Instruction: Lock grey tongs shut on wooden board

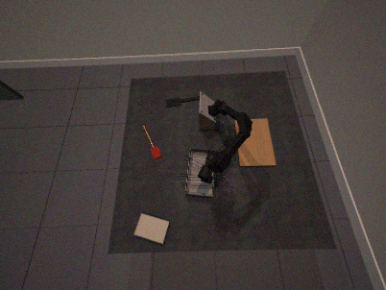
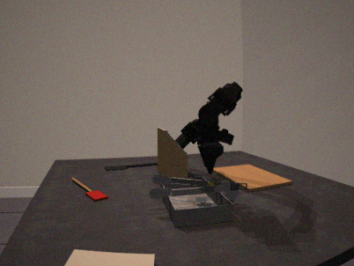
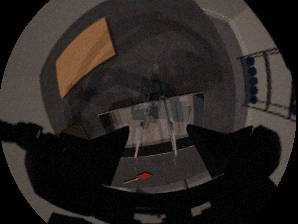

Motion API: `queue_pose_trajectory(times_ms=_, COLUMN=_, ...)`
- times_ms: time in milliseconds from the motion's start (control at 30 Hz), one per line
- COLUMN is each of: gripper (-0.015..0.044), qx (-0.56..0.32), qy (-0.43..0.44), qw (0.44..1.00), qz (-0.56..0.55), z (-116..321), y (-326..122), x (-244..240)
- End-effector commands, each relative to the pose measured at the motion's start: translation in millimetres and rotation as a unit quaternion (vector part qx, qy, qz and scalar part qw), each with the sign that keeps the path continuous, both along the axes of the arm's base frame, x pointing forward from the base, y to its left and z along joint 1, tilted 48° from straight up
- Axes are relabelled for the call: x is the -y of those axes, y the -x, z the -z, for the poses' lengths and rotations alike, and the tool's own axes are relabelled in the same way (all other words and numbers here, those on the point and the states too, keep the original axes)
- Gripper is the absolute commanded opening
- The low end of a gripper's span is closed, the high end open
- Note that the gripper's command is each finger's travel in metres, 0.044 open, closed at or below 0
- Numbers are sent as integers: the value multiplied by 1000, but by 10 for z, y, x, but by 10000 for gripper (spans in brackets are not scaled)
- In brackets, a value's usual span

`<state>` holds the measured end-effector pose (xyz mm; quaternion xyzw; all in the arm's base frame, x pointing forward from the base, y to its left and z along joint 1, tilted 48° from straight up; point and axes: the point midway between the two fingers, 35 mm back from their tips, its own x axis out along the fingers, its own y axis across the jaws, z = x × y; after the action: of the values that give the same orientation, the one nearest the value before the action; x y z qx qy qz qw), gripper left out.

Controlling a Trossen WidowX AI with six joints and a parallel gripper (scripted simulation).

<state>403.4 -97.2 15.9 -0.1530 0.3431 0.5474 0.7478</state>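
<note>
The grey tongs (image 2: pixel 185 180) (image 3: pixel 171 131) lie open across the roasting tin (image 1: pixel 187 192) (image 2: pixel 202 217) (image 3: pixel 155 151). In the wrist view their two arms spread toward the bottom of the picture and come together higher up, beyond the fingertips. My gripper (image 1: pixel 205 180) (image 2: pixel 211 172) (image 3: pixel 158 128) is open and empty, pointing down above the tin and tongs. It hides part of them in the top view. The wooden board (image 1: pixel 259 139) (image 2: pixel 264 176) (image 3: pixel 85 60) lies flat to the right of the tin in the top and exterior views, with nothing on it.
A slanted upright panel (image 1: pixel 207 120) (image 2: pixel 169 154) stands behind the tin, by the arm's base. A dark flat-headed tool (image 1: pixel 173 102) (image 2: pixel 116 167) lies behind left. A red-headed spatula (image 1: pixel 156 153) (image 2: pixel 97 195) (image 3: pixel 144 175) lies left. A pale flat slab (image 1: pixel 152 229) (image 2: pixel 110 259) lies front left.
</note>
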Motion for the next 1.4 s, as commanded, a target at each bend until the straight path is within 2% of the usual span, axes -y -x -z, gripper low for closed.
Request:
queue_pose_trajectory(times_ms=0, gripper=440, qx=0, qy=0, qw=1000, qz=-7, z=61, y=13, x=57)
queue_pose_trajectory(times_ms=1367, gripper=440, qx=1, qy=1, qw=1000, qz=-6, z=437, y=-101, x=-285)
